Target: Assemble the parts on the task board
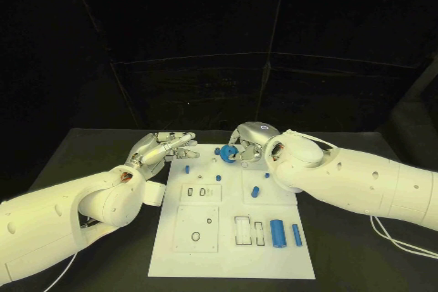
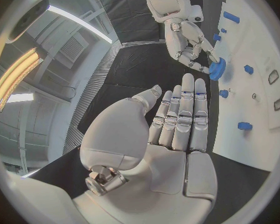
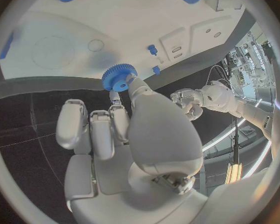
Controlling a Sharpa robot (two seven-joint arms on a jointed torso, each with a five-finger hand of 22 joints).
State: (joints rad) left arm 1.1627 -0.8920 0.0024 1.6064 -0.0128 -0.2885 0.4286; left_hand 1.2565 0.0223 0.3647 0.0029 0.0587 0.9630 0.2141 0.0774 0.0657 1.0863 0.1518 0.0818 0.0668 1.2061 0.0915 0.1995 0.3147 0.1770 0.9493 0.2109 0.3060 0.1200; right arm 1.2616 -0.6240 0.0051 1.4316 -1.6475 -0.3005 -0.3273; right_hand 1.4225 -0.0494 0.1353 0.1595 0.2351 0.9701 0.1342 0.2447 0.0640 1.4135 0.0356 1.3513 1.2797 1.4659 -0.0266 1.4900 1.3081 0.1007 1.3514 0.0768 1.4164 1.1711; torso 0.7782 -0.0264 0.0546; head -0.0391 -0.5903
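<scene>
I hold the blue gear [image 1: 226, 153] in my right hand [image 1: 252, 140], pinched at my fingertips [image 3: 118, 96], and it hangs just over the far edge of the task board [image 1: 274, 254], at the side of the board away from my body. My left hand [image 1: 162, 147] is released, the fingers straight and together, with nothing in it; it waits beside the far left corner of the board, over the black desk [image 1: 82, 152]. I judge that the step in hand is placing the gear. The next move calls for lowering it flat, its hole lined up with its seat; which seat this is I cannot tell. Near my right hand some small blue pegs [image 1: 219, 177] already stand in the board, and two blue cylinders [image 1: 278, 232] lie on its near part, close to my right forearm. I can read no label or writing anywhere.
</scene>
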